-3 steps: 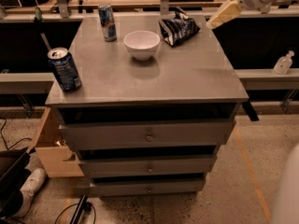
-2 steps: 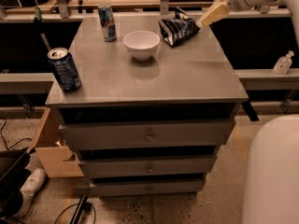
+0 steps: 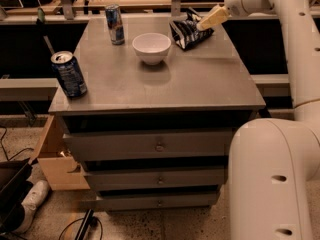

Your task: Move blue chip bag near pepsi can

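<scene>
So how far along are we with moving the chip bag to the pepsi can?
Early stage. Nothing is moved: the blue chip bag lies back right on the table, the pepsi can stands at the front left corner. In hand: the gripper is at the bag's upper right edge; a grasp isn't confirmed. Left: grip, carry past the white bowl, set down beside the can.

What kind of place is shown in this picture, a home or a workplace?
Probably a robot lab or workshop, not a home. A grey drawer cabinet serves as the table, and cables lie on the bare floor. The gripper is right at the blue chip bag, at the cabinet's far right corner.
</scene>
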Controlling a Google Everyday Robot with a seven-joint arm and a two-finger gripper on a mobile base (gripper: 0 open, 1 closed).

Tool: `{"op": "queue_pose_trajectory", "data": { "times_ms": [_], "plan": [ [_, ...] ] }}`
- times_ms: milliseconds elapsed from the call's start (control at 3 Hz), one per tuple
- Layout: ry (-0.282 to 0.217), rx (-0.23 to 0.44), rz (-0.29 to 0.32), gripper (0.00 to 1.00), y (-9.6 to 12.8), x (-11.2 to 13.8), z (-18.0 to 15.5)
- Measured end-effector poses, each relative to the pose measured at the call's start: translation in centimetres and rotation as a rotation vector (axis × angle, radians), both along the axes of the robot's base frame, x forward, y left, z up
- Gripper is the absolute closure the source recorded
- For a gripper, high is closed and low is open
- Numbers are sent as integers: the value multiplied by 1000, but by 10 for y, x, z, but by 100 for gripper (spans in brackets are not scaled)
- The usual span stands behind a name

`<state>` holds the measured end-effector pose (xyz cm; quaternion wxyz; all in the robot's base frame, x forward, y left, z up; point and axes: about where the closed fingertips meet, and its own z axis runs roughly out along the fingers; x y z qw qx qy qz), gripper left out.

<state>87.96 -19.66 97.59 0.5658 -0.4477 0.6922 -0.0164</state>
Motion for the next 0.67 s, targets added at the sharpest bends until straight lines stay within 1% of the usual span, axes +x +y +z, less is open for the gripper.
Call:
{"op": "queue_pose_trajectory", "data": {
  "times_ms": [333,667],
  "plan": [
    [22,-48,-23,0,20,23,-23],
    [47,-66,-22,0,37,36,-44]
  ]
}}
